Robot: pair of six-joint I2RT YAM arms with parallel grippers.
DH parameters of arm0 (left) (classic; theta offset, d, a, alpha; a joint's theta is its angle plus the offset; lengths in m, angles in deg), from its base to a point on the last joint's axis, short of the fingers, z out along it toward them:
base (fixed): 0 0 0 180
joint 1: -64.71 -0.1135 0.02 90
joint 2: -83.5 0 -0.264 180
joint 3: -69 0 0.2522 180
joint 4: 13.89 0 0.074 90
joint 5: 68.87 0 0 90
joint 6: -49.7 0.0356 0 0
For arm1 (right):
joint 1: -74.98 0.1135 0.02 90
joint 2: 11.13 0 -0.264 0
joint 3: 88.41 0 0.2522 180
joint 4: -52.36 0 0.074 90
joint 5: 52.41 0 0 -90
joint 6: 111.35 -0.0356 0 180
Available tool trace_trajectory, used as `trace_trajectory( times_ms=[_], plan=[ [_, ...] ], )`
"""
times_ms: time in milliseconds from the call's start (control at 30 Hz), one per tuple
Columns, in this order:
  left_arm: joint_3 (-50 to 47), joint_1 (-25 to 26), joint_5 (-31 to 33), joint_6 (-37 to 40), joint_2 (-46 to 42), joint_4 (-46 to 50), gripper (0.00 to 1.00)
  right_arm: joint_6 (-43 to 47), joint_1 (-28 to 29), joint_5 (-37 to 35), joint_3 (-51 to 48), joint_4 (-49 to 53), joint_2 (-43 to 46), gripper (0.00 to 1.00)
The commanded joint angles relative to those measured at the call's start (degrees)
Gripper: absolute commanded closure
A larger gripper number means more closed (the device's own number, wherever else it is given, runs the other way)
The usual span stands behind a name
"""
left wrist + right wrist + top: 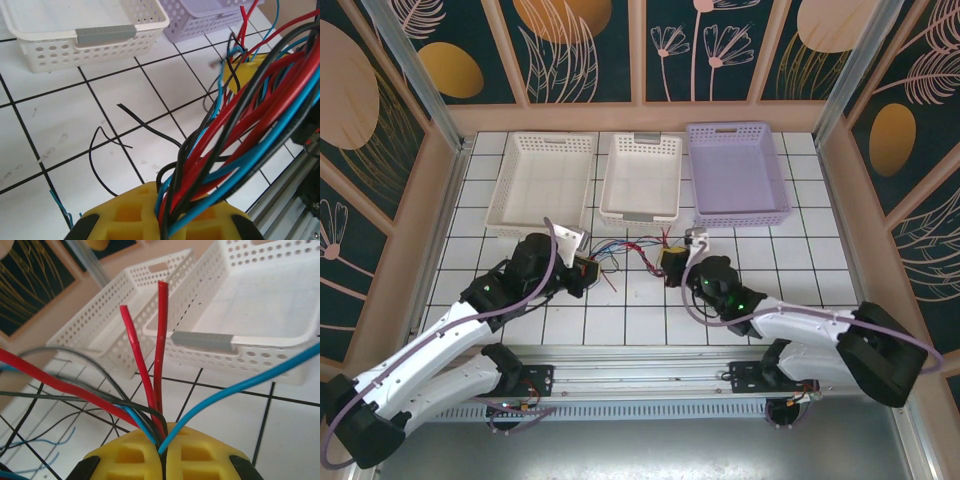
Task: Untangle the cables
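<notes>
The cables (635,250), a tangle of thin red, blue and black wires, stretch across the white tiles between my two grippers. My left gripper (588,272) is shut on one end of the bundle. In the left wrist view its yellow fingers (130,215) pinch the cables (240,115), which fan up and to the right. My right gripper (673,266) is shut on the other end. In the right wrist view the yellow fingers (125,460) clamp red, blue and black cables (145,370), with two red ends sticking up. A loose black cable (107,165) end hangs over the tiles.
Three baskets stand in a row at the back: a white one (505,180) on the left, a white one with grey handles (640,215) in the middle and a lilac one (740,218) on the right. A metal rail (640,360) runs along the near edge.
</notes>
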Motion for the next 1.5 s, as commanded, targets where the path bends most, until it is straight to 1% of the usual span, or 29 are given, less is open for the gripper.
trace_trajectory(
  times_ms=[0,100,233,333,467,500,567,667,733,800,900,1000,1100,1200,1267,1467],
  plan=[
    [-0.1,-0.5,2.0,0.4,-0.8,0.0,1.00,-7.5,-4.4,-8.4,-3.4,7.8,5.4,1.00],
    [-0.1,-0.5,1.7,0.5,-0.6,-0.1,1.00,-9.1,-5.3,-9.0,-4.4,10.3,9.7,1.00],
    [-0.1,-0.5,1.3,0.5,-0.6,-0.4,0.99,-9.8,-6.1,-9.8,-5.1,12.9,13.3,1.00],
    [-0.4,-0.5,0.4,0.4,-0.8,-0.8,0.89,-9.4,-6.5,-8.0,-5.1,12.8,14.2,1.00],
    [-0.5,-0.5,0.2,0.4,-1.1,-1.1,0.66,-8.3,-6.3,-5.5,-5.0,11.3,14.5,1.00],
    [-0.6,-0.5,-0.1,0.3,-1.1,-1.2,0.64,-7.8,-6.3,-5.0,-5.0,10.8,14.8,1.00],
    [-0.6,-0.4,-0.3,0.4,-1.3,-1.3,0.62,-6.8,-6.1,-4.7,-4.9,10.3,15.4,1.00],
    [-0.7,-0.5,-0.1,0.3,-1.5,-1.4,0.62,-5.9,-6.1,-5.3,-4.8,10.7,16.7,1.00],
    [-0.7,-0.5,-0.4,0.3,-1.5,-1.5,0.60,-4.7,-6.1,-4.4,-5.1,10.3,17.6,1.00],
    [-0.8,-0.5,-1.0,0.0,-1.5,-2.1,0.52,-3.1,-6.0,-2.5,-5.6,9.0,18.7,1.00],
    [-0.4,-0.5,-2.2,-2.3,-0.7,-3.9,0.45,-0.6,-5.7,-0.5,-6.3,7.6,20.7,1.00],
    [-0.5,-0.5,-2.6,-4.9,-0.3,-6.0,0.41,2.0,-5.5,2.7,-7.1,5.3,23.3,1.00],
    [-1.7,-0.5,-2.9,-7.2,-0.9,-9.2,0.31,3.7,-5.5,4.7,-7.4,4.3,25.6,1.00],
    [-3.0,-0.4,-3.2,-8.7,-0.5,-12.3,0.28,5.6,-5.5,8.4,-7.1,3.8,27.1,1.00],
    [-3.8,-0.5,-3.4,-9.1,0.6,-13.9,0.26,6.0,-5.5,9.7,-7.0,3.0,28.0,1.00],
    [-5.7,-0.5,-4.2,-8.8,3.8,-18.1,0.24,6.4,-5.5,15.6,-6.1,2.1,29.1,1.00]
  ],
)
